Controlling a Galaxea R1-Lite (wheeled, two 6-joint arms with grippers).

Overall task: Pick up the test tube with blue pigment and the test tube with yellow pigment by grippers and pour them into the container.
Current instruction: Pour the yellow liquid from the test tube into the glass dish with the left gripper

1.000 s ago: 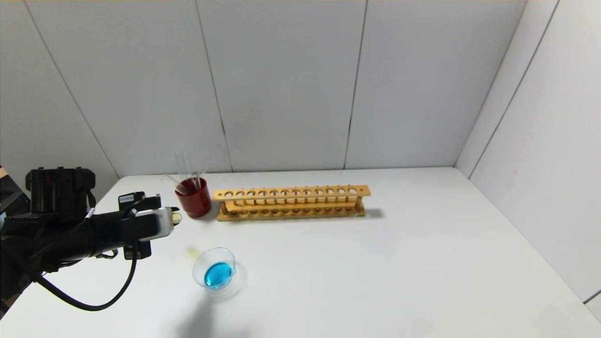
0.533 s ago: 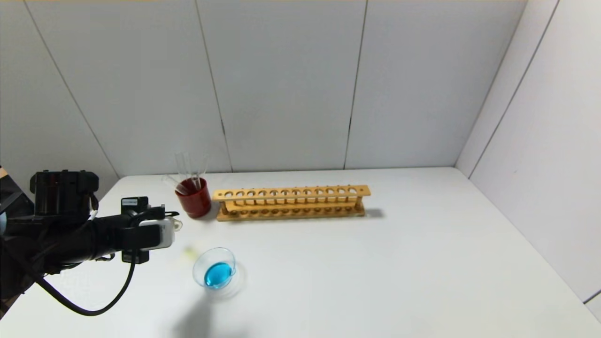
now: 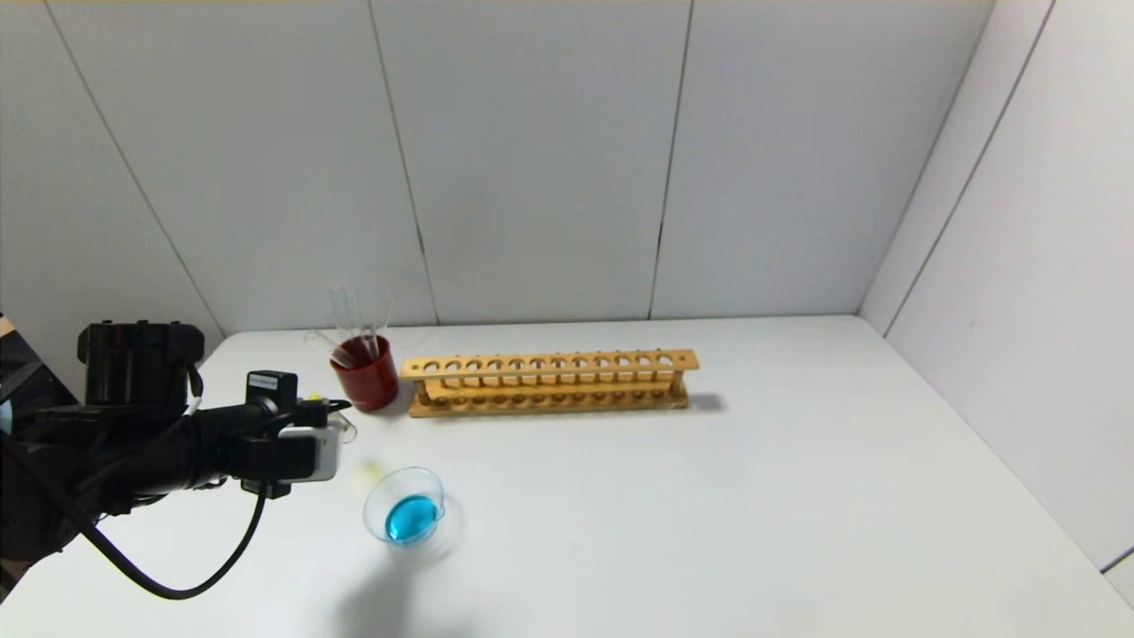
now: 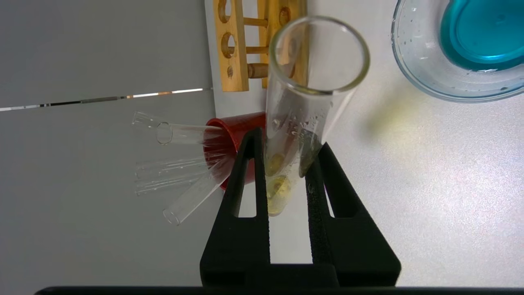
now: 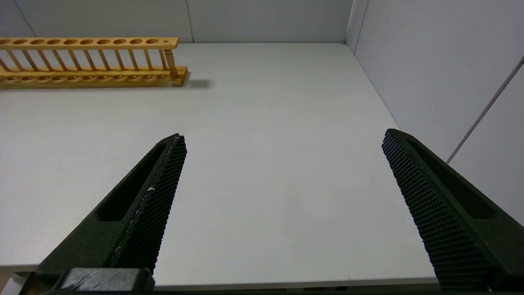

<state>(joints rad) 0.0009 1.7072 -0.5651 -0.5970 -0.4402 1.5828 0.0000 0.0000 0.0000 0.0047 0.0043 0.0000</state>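
1. Head view: left gripper (image 3: 337,431) hovers beside the red cup (image 3: 368,381), short of the glass dish (image 3: 406,512) with blue liquid; its load barely shows.
2. Left wrist view: jaws pinch the yellow-pigment test tube (image 4: 305,110) near its round bottom, long axis across the fingers, open mouth pointing away from the wrist. Tipped this early, yellow would likely spill short of the dish, which lies off to one side of the jaws.
3. Right wrist view: right gripper (image 5: 282,147) idles, jaws wide apart and empty, wooden rack (image 5: 90,61) far ahead.
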